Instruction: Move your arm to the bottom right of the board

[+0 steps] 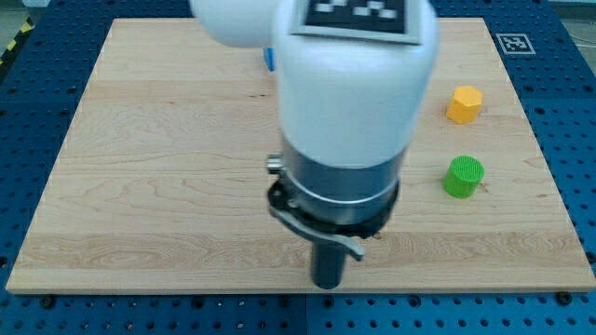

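No jaws here: my tip (327, 285), dark and round, sits on the pale wooden board (168, 186).

We take the green block (463, 177), a ribbed round piece, as our landmark, standing near the view's right. Just above it, apart from it, stands the orange block (464, 103), which looks six-sided. Far to the green block's left and higher up, we make out a sliver of a blue block (269, 60); its shape we cannot tell. Up and to the right of the green block, a black-and-white square marker (512, 43) lies flat.
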Available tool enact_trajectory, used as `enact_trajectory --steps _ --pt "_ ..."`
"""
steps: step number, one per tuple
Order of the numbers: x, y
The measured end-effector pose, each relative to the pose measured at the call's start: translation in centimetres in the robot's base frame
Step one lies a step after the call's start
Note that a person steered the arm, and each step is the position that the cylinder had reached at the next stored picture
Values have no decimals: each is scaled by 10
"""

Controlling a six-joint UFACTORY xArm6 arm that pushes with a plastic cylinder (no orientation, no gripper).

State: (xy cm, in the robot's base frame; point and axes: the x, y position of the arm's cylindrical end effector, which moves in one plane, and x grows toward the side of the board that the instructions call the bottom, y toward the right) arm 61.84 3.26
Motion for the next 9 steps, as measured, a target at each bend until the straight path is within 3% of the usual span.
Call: enact_trajectory --steps 3,6,8,9 --pt "-2 64" --pt "-42 126" --pt "-47 186" --pt "-50 190"
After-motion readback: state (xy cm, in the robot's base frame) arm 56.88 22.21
